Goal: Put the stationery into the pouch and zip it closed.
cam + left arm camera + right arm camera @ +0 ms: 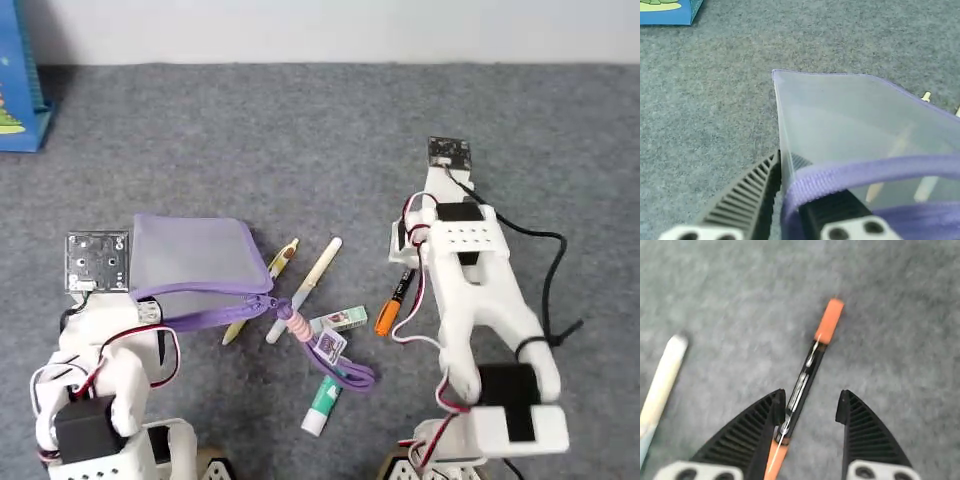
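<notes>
A translucent lilac pouch [190,258] with a purple zip band is seen on the grey surface [300,130], toward the left, with its mouth gaping open. A corner of the open edge is pinched by the left gripper [787,162], its fingers closed on either side of the thin wall. From the zip end a pink pull [298,325], a small printed tag and a purple strap [350,375] are trailed across the surface.

The stationery is spread outside the pouch, just to its right. A yellow pen [262,288] and a cream pen [306,288] are laid slanted side by side. A green-and-white eraser [342,320] is set beside the pull, and a white-and-green glue stick [322,405] lies nearer the arms. An orange marker [810,367] with a black barrel is straddled by the right gripper [811,396], whose fingers are partly open. The barrel lies just beside one finger, and whether they touch cannot be judged.

Both pens are crossed near their lower ends by the zip band and pull, and through the pouch wall they are made out only as pale streaks. In the high view part of the marker is covered by the right arm. A blue box [15,90] is cut off at the far left corner.
</notes>
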Controlling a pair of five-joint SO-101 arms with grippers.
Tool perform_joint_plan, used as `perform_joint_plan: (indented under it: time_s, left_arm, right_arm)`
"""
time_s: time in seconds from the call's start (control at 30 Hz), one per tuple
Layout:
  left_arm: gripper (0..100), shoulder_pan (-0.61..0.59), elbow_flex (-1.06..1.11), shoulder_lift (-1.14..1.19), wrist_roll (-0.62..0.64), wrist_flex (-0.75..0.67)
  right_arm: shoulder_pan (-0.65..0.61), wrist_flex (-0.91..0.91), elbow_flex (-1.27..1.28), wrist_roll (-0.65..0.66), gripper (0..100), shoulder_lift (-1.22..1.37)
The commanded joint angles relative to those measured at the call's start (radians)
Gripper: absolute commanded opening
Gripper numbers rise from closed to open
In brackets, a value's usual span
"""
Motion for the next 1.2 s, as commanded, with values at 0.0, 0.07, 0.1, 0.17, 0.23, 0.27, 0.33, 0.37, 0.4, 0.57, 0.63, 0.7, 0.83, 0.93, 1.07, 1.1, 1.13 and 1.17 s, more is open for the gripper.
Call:
perform_joint_plan:
  time_s: [0.0, 0.07, 0.1, 0.17, 0.23, 0.27, 0.33, 0.37, 0.4, 0.57, 0.63, 0.7, 0.83, 0.93, 1.07, 1.1, 1.13, 1.17]
  left_arm:
    - [1, 0.002, -0.059, 0.017, -0.005, 0.005]
    - [1, 0.002, -0.058, 0.017, -0.005, 0.011]
    - [1, 0.002, -0.058, 0.017, -0.005, 0.017]
    - [1, 0.002, -0.058, 0.017, -0.005, 0.02]
    - [1, 0.002, -0.058, 0.017, -0.006, 0.031]
    - [1, 0.002, -0.058, 0.017, -0.006, 0.032]
    - [1, 0.002, -0.058, 0.017, -0.006, 0.032]
    - [1, 0.002, -0.058, 0.017, -0.006, 0.032]
    - [1, 0.002, -0.058, 0.017, -0.006, 0.034]
    - [1, 0.002, -0.058, 0.017, -0.005, 0.034]
    - [1, 0.002, -0.058, 0.017, -0.005, 0.038]
    - [1, 0.002, -0.058, 0.017, -0.003, 0.04]
    - [1, 0.002, -0.065, 0.017, -0.003, 0.04]
    - [1, 0.002, -0.087, 0.025, -0.002, 0.04]
    - [1, 0.002, -0.157, 0.026, 0.032, 0.063]
    - [1, 0.003, -0.182, 0.026, 0.032, 0.077]
    - [1, 0.005, -0.206, 0.028, 0.032, 0.087]
    - [1, 0.015, -0.231, 0.028, 0.032, 0.101]
  right_arm:
    - [0.008, -0.079, -0.046, -0.008, 16.2, 0.038]
    - [0.008, -0.102, -0.046, -0.008, 16.2, 0.068]
    - [0.008, -0.111, -0.046, -0.008, 16.2, 0.082]
    - [0.005, -0.127, -0.046, -0.009, 16.2, 0.11]
    - [0.004, -0.133, -0.046, -0.009, 15.4, 0.136]
    - [0.004, -0.133, -0.048, -0.009, 13.5, 0.147]
    - [0.005, -0.12, -0.068, -0.009, 6.8, 0.168]
    - [0.008, -0.113, -0.078, -0.009, 2.4, 0.176]
    - [0.01, -0.091, -0.092, -0.009, 0.0, 0.18]
    - [-0.008, 0.119, -0.164, -0.011, 0.9, 0.15]
    - [-0.024, 0.213, -0.184, -0.009, 0.8, 0.107]
    - [-0.047, 0.286, -0.184, -0.008, 0.8, 0.042]
    - [-0.091, 0.418, -0.181, -0.006, 0.8, -0.133]
    - [-0.133, 0.512, -0.181, -0.006, 0.8, -0.288]
    - [-0.22, 0.608, -0.181, -0.006, 0.8, -0.503]
    - [-0.242, 0.619, -0.181, -0.006, 0.8, -0.555]
    - [-0.263, 0.624, -0.181, -0.006, 0.8, -0.602]
    - [-0.283, 0.625, -0.181, -0.006, 0.8, -0.65]
